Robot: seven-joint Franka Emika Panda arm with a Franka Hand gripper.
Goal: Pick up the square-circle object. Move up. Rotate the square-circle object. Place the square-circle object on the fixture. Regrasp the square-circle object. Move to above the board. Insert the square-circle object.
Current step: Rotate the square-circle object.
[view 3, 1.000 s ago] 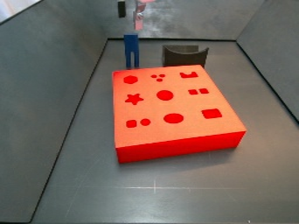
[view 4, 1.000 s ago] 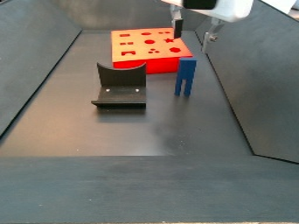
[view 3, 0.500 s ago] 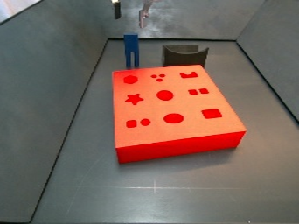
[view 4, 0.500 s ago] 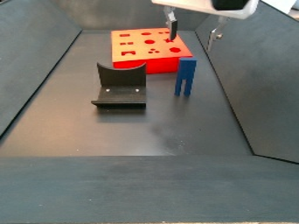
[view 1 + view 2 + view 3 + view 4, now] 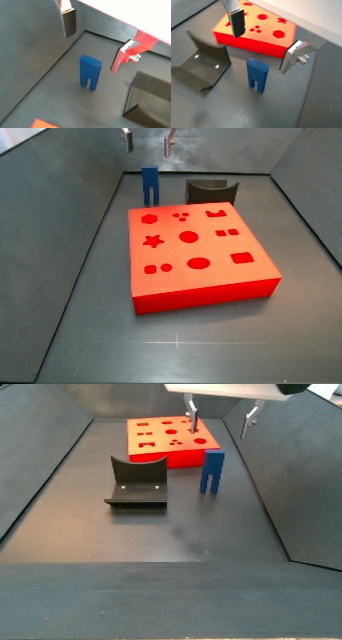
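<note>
The gripper hangs above the floor with its jaws spread wide and nothing between them; in both wrist views its two fingers stand well apart on either side of the square-circle object. That blue peg stands upright on the dark floor below the gripper, clear of both fingers. In a side view the square-circle object sits just beside the near edge of the board, with the fixture near it on the floor. Both the side and wrist views show the fork-like notch at the peg's foot. In a side view the gripper is mostly cut off at the frame's edge. No writing or label can be read anywhere.
</note>
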